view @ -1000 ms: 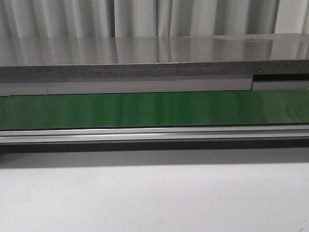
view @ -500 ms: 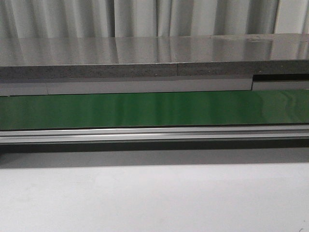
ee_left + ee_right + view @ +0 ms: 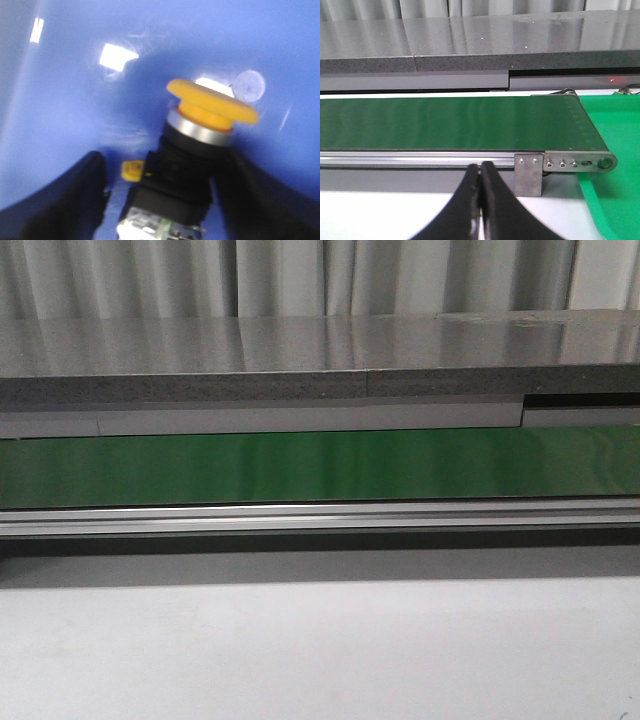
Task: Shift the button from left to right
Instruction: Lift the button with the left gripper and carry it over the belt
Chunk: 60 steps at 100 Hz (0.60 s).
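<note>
Left wrist cam: left gripper (image 3: 160, 200) has its dark fingers (image 3: 75, 200) spread either side of the button (image 3: 190, 155). The far-side finger looks to be up against the black body; the other stands clear with a gap. Not clamped as far as I can tell, and motion blur makes contact hard to judge. Button is tilted, yellow-orange cap up, silver collar below it, bottom of the body cut off by the frame edge. It sits inside a blue bin (image 3: 60, 90); only the glossy wall and floor are visible.

Right wrist cam: right gripper (image 3: 481, 200) pinched fully closed, nothing between the tips, hovering over the white table (image 3: 380, 215) just short of the green belt (image 3: 450, 122). Belt end roller bracket (image 3: 570, 162) is visible, and a green tray (image 3: 615, 200) beside it is cropped.

Front cam: belt, rail, grey slab (image 3: 300, 345) and curtain (image 3: 300, 275) only; both arms and the button are out of frame.
</note>
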{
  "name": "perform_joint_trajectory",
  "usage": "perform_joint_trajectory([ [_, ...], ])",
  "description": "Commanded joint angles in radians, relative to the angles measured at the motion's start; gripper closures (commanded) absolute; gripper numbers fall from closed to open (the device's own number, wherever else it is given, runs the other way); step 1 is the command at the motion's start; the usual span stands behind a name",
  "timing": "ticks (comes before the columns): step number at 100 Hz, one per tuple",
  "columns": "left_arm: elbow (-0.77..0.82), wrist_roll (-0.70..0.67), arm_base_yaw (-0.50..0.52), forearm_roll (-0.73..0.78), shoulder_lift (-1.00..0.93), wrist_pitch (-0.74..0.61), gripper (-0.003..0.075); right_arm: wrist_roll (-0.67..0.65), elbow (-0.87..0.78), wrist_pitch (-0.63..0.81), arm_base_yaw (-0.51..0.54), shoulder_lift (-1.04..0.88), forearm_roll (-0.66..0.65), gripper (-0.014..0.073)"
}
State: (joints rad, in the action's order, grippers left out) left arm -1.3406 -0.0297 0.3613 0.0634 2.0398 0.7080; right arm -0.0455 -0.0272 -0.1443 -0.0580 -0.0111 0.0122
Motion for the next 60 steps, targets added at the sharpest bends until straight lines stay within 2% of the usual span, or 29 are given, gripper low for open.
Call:
perform_joint_trajectory([
  [1,-0.025,-0.002,0.003,0.003,-0.045,-0.022,0.0479,0.004,0.015,0.078,0.006,-0.020,-0.005,0.0660],
  [11,-0.025,-0.002,0.003,0.003,-0.045,-0.020,0.0652,0.004,0.015,0.078,0.006,-0.020,-0.005,0.0660],
  [18,-0.029,-0.002,0.003,0.003,-0.045,-0.012,0.0739,0.004,0.015,0.078,0.006,-0.020,-0.005,0.0660],
  [60,-0.046,-0.002,-0.001,-0.032,-0.231,0.031,0.0740,0.004,0.015,0.078,0.006,-0.020,-0.005,0.0660],
])
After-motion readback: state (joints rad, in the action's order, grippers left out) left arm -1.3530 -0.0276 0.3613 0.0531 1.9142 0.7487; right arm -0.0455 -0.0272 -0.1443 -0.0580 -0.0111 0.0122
